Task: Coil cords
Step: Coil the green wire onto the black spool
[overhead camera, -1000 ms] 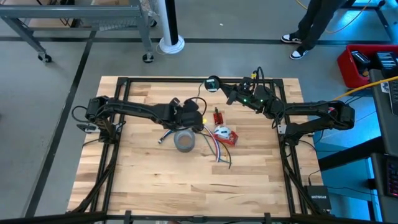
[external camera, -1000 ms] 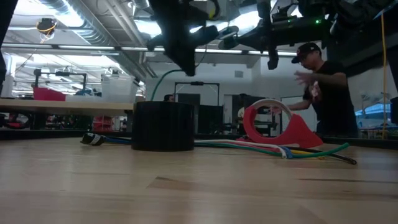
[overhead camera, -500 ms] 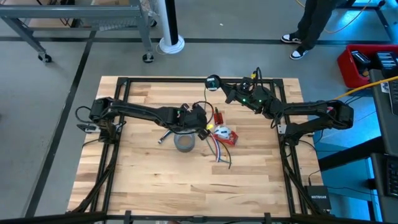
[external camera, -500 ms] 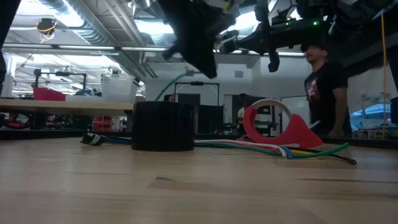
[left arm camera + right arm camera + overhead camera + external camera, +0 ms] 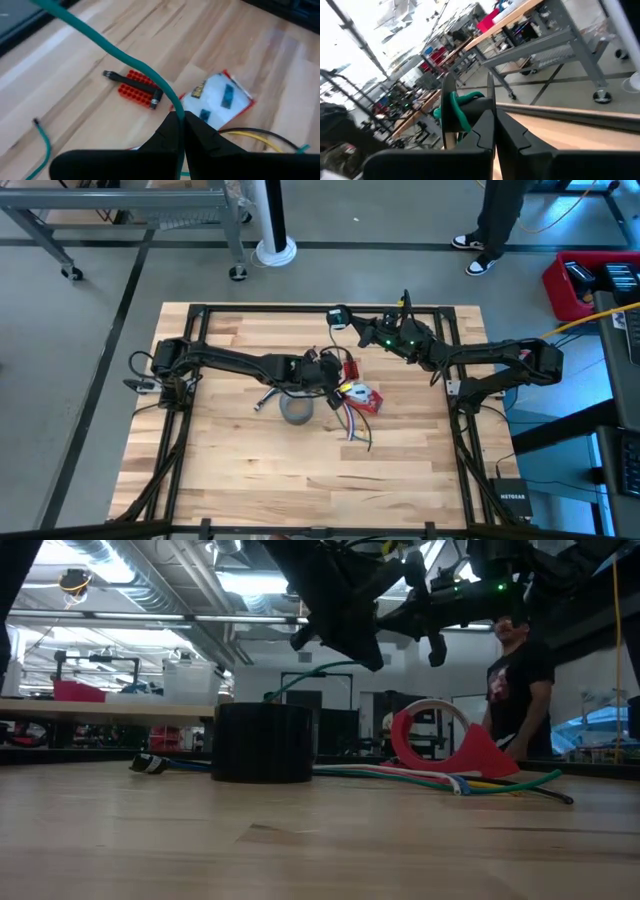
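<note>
Green cord (image 5: pixel 150 75) pinched in raised left pincer (image 5: pixel 181 120), wound on spool in right pincer (image 5: pixel 495 117)

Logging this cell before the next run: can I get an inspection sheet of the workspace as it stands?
Surface: wooden table, bare toward the near edge.
Job's things: green cord strung between both grippers, clear of the table.
Clutter: grey tape roll, red tape dispenser, red block.
Grippers: left gripper shut on the green cord above the clutter; right gripper shut on the cord's black spool near the far edge.
Cables: loose coloured wires beside the dispenser.
Surroundings: person standing beyond the table; shelving and benches.
</note>
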